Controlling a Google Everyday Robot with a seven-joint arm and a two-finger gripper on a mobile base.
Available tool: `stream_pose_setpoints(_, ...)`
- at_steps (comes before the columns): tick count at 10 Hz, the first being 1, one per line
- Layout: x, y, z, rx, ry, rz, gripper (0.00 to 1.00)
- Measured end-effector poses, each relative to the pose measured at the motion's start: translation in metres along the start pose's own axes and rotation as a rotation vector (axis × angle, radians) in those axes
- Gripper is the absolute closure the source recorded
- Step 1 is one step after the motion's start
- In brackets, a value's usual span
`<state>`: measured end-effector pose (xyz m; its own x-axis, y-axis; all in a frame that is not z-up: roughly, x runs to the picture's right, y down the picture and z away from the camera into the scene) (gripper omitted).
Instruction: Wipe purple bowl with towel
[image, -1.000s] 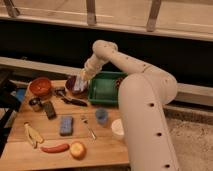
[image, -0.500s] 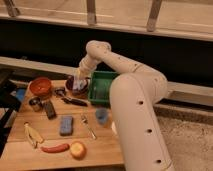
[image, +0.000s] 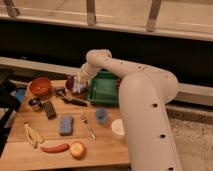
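The purple bowl (image: 71, 83) sits at the back of the wooden table (image: 50, 150), left of a green tray. My gripper (image: 79, 85) is down at the bowl's right side, over its inside. A pale patch at the gripper (image: 79, 89) looks like the towel, lying in the bowl. The white arm (image: 130, 75) reaches in from the right and arches over the green tray.
Green tray (image: 103, 87) right of the bowl. Red bowl (image: 40, 86) to the left. Black utensil (image: 74, 101), metal cup (image: 35, 103), dark block (image: 49, 109), blue sponge (image: 65, 125), fork (image: 88, 126), blue cup (image: 101, 116), white cup (image: 118, 128), banana (image: 31, 135), red pepper (image: 55, 148), apple (image: 77, 149).
The arm has shifted and lowered slightly, bringing the gripper a little further down at the purple bowl.
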<state>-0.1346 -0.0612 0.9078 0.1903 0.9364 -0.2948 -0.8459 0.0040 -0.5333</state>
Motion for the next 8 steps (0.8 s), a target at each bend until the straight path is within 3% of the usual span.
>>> stream_pose_setpoints(4, -0.023, 0.014, 0.019, -0.038, -0.038, 0.006, 1.00)
stream_pose_setpoints(6, -0.032, 0.013, 0.030, -0.049, -0.027, 0.003, 1.00)
stream_pose_setpoints(8, -0.028, 0.019, 0.041, -0.072, 0.020, -0.010, 1.00)
